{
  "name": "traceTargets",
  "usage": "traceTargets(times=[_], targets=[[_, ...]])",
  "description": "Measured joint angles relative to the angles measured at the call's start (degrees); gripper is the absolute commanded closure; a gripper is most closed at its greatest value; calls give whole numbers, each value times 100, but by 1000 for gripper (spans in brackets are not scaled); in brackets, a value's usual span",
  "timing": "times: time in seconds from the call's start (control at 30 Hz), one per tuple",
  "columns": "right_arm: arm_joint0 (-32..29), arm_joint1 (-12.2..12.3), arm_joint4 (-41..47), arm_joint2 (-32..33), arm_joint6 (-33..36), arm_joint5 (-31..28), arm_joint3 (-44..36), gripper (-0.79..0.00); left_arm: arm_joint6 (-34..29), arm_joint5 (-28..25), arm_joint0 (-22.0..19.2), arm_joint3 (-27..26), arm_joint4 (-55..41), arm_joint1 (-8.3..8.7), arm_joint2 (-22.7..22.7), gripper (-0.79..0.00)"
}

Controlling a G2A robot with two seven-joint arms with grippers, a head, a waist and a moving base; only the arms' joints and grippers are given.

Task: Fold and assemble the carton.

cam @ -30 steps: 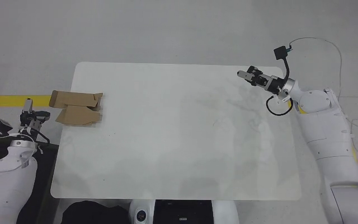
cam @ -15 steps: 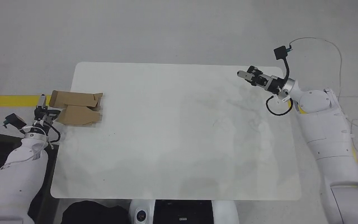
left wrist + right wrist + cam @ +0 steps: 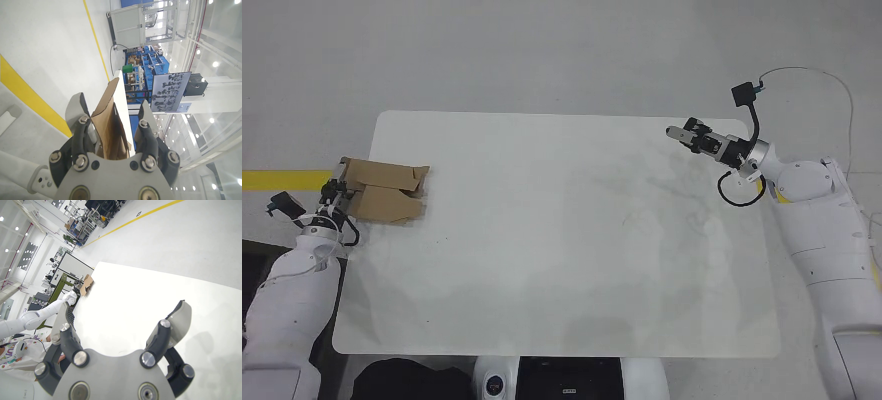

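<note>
You are seeing the carton (image 3: 382,190) lying flat on the table (image 3: 562,260), a piece of brown cardboard sitting at the left edge, closer to the far left corner than to the near one, with its outer end sticking out past that edge. The left gripper (image 3: 339,190) is hanging just off the left edge at that overhanging end, and your left wrist view is showing its claw standing apart with the cardboard's edge (image 3: 107,121) reaching in between the two fingers (image 3: 83,106); one finger is sitting just beside the cardboard, though you cannot tell whether it is touching. From that side the cardboard layers are gaping a little rather than lying tight together. The right gripper (image 3: 679,132) is hovering above the far right corner of the table, well apart from the carton, and its claw is likewise standing apart with nothing between the fingers (image 3: 179,309). Your right wrist view is looking across the bare tabletop (image 3: 141,291) towards the carton (image 3: 88,283) at the opposite edge, with the left gripper (image 3: 78,284) sitting right next to it. A yellow floor line (image 3: 282,180) is running on the floor beyond the left edge
</note>
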Motion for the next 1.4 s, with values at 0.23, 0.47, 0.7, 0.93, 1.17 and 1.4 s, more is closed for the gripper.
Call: traceTargets(times=[0.23, 0.47, 0.7, 0.93, 1.17, 1.4], targets=[[0, 0, 0, 0, 0, 0, 0, -785, -95, -81, -160, 240, 10, -74, -40, 0], [0, 0, 0, 0, 0, 0, 0, -785, -260, -270, -317, 299, -310, -103, -270, 0], [0, 0, 0, 0, 0, 0, 0, -785, -382, -438, -621, 50, -119, -23, -477, 0], [0, 0, 0, 0, 0, 0, 0, -785, -482, -366, -1001, -272, 231, -44, -446, 0], [0, 0, 0, 0, 0, 0, 0, -785, -636, -263, -1597, -319, 623, -212, -130, 0], [0, 0, 0, 0, 0, 0, 0, -785, -666, -348, -2223, -278, 1178, -421, 287, 0]])
